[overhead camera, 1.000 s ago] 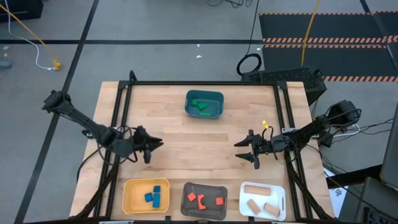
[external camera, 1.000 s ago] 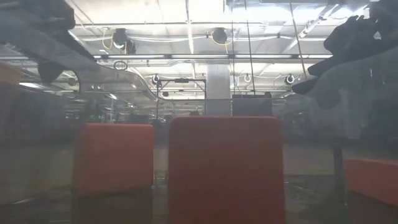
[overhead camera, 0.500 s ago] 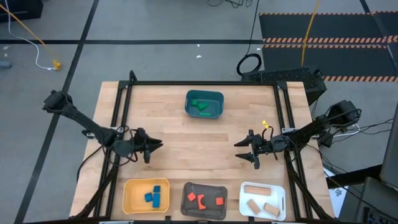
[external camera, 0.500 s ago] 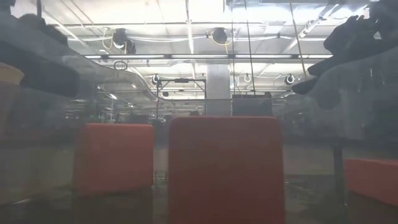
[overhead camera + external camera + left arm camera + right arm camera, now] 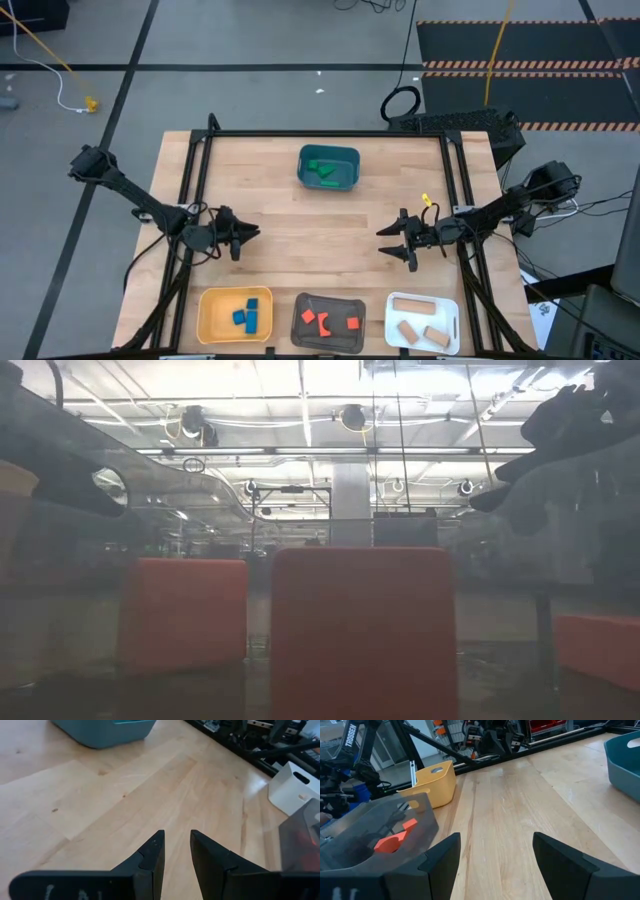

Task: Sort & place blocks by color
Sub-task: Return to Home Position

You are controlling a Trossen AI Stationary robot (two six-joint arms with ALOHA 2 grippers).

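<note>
The blocks lie sorted in four trays. Green blocks (image 5: 322, 168) are in the teal tray (image 5: 304, 178) at the far middle. Blue blocks (image 5: 246, 317) are in the yellow tray (image 5: 210, 318), red blocks (image 5: 320, 320) in the grey tray (image 5: 300, 335) and tan blocks (image 5: 418, 322) in the white tray (image 5: 452, 325), all along the near edge. My left gripper (image 5: 250, 236) hovers over bare wood at the left, its fingers a narrow gap apart (image 5: 176, 837), empty. My right gripper (image 5: 393, 247) hovers at the right, wide open (image 5: 495, 840) and empty.
Bare wood lies between the two grippers and between the teal tray and the near row of trays. Black frame rails (image 5: 195, 190) run along the table's left, right and far sides. The low view looks through the grey tray's wall at the red blocks (image 5: 365, 630).
My left arm has sunk a little; in the low view its dark shape drops at the upper left. The blocks and trays have stayed where they were.
</note>
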